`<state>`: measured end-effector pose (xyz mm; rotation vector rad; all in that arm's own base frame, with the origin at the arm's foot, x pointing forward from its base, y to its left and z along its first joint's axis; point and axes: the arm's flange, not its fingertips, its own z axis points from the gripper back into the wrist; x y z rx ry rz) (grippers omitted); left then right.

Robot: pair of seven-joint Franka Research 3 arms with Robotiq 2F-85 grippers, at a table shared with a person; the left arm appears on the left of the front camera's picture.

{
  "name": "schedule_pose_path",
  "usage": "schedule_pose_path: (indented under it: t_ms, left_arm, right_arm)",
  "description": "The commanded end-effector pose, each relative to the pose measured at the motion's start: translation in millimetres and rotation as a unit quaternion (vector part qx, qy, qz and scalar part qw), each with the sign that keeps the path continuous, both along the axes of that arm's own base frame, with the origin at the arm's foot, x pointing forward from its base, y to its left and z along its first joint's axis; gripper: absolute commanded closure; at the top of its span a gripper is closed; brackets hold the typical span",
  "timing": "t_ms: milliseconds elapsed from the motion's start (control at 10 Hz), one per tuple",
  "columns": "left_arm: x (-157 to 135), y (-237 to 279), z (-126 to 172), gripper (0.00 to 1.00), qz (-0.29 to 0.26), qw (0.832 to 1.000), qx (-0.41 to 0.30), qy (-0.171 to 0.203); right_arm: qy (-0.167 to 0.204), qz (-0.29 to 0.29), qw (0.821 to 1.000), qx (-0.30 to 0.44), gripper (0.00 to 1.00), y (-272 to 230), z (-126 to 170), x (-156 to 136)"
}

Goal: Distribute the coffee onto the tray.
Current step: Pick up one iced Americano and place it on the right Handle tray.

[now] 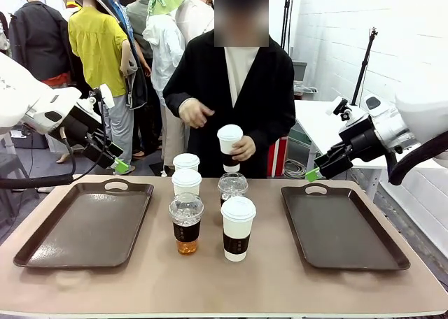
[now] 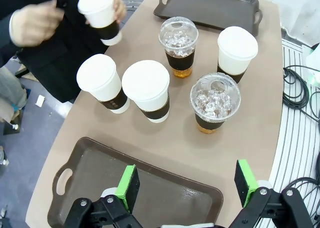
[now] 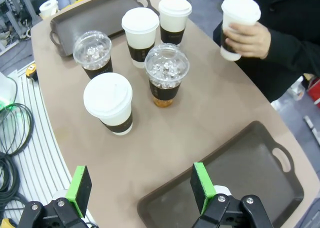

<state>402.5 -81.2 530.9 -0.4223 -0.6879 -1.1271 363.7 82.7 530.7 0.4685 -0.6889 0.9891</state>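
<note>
Five coffee cups stand mid-table between two brown trays: three white-lidded ones and two clear dome-lidded ones. The person at the far side holds a sixth white cup in one hand above the table. My left gripper hangs open over the far edge of the left tray, its green pads wide apart above that tray. My right gripper hovers open over the right tray, also seen in the right wrist view. Both trays are bare.
The table's front strip is free. Cables lie on the floor beside the table on the robot's side. A white side table stands behind the right arm.
</note>
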Motion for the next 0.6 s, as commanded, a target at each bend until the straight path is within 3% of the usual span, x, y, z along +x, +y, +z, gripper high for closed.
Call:
schedule_pose_path:
  t_ms: [0, 500]
  left_arm:
    - [3, 1, -1, 0.00, -0.008, 1.000, -0.012, -0.003]
    - [3, 1, -1, 0.00, -0.008, 1.000, -0.012, -0.003]
  right_arm:
    - [0.000, 0.000, 1.000, 0.000, 0.00, 0, 0, 0]
    - [0.029, 0.038, 0.996, -0.082, 0.00, 1, 10, 20]
